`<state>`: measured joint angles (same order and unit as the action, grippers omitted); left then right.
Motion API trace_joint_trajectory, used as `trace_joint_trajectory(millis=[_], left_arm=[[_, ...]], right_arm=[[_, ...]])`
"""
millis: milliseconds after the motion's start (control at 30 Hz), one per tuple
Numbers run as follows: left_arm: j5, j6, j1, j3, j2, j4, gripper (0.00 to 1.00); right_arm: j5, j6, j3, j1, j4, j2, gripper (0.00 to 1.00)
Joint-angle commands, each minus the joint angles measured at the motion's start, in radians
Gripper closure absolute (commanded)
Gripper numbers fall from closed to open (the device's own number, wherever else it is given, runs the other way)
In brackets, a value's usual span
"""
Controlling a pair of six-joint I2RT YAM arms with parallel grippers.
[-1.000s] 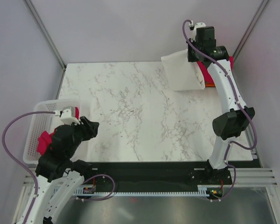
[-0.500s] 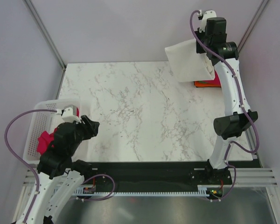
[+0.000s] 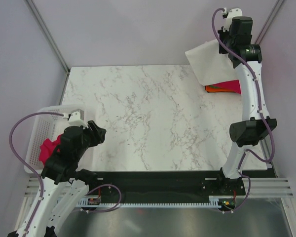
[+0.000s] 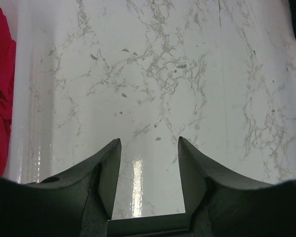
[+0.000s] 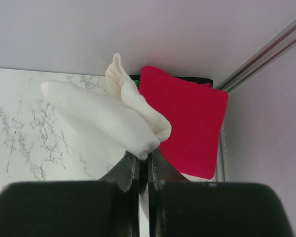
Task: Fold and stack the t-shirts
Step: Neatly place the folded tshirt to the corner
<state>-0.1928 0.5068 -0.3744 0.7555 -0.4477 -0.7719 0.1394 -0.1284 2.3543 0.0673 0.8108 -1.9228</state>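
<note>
Right claw (image 5: 144, 159): we see it clenched on the white shirt (image 3: 207, 64), which hangs in the air over the 1 o'clock corner of the table (image 3: 138, 113).
Stack (image 3: 222, 87): folded pink shirt (image 5: 187, 118) on top, orange shirt (image 3: 213, 89) under it, below the white one.
Left claw (image 4: 149, 148): released, holding nothing, over bare marble at 8 o'clock.
Basket (image 3: 37, 126): at 9 o'clock, with a crumpled pink shirt (image 3: 46, 150) inside.

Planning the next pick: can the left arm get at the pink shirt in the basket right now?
Probably yes. The left pincer is open and empty beside the basket; the pink shirt lies in its open top with nothing seen over it.
</note>
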Motion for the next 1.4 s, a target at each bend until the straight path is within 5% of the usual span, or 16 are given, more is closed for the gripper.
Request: trace_joint_trajectory(millis=[0,767,1367], left_arm=[[-0.025,0.019,0.005,0.004,-0.019,0.017,0.43],[-0.022,0.018,0.005,0.005,-0.062,0.017,0.43],[-0.068,0.039,-0.027,0.013,-0.121,-0.006,0.43]], right_arm=[[-0.034,-0.022,0.008,-0.024,-0.114,0.074,1.00],[-0.165,0.033,-0.041,-0.187,-0.217,0.005,1.00],[-0.146,0.027,0.039,-0.299,-0.424,-0.303,1.00]])
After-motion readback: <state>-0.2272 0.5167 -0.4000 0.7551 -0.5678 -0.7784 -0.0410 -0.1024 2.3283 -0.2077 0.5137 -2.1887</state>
